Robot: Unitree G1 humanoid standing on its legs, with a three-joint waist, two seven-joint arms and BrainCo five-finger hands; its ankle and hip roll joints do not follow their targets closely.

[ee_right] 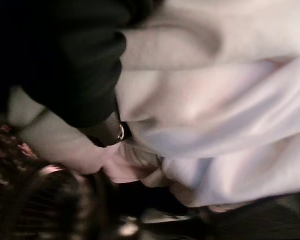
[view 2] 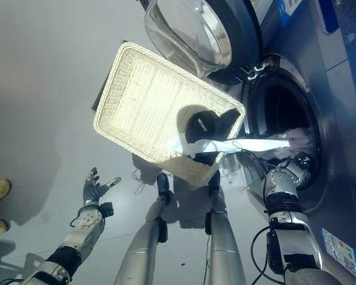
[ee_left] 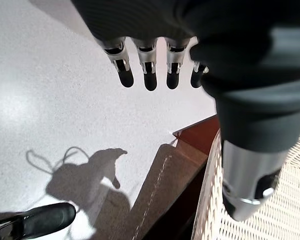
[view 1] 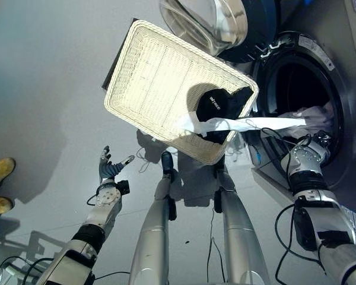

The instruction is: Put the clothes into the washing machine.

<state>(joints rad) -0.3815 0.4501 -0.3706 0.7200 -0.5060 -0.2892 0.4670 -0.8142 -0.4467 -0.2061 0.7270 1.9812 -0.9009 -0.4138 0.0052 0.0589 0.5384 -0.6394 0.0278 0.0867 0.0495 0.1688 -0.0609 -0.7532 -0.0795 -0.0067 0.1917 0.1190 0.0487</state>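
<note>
One white garment [view 1: 255, 123] is stretched from the basket [view 1: 148, 77] into the washing machine [view 1: 320, 89].
Its far end lies in the drum by the right robot hand [view 1: 305, 155], whose grip I cannot tell; a black garment [view 1: 219, 104] waits in the basket's right corner. The left robot hand [view 1: 108, 169] hangs spread wide over the floor. Cloth looks soft, light, trailing: best gathered at a bunched fold.
</note>
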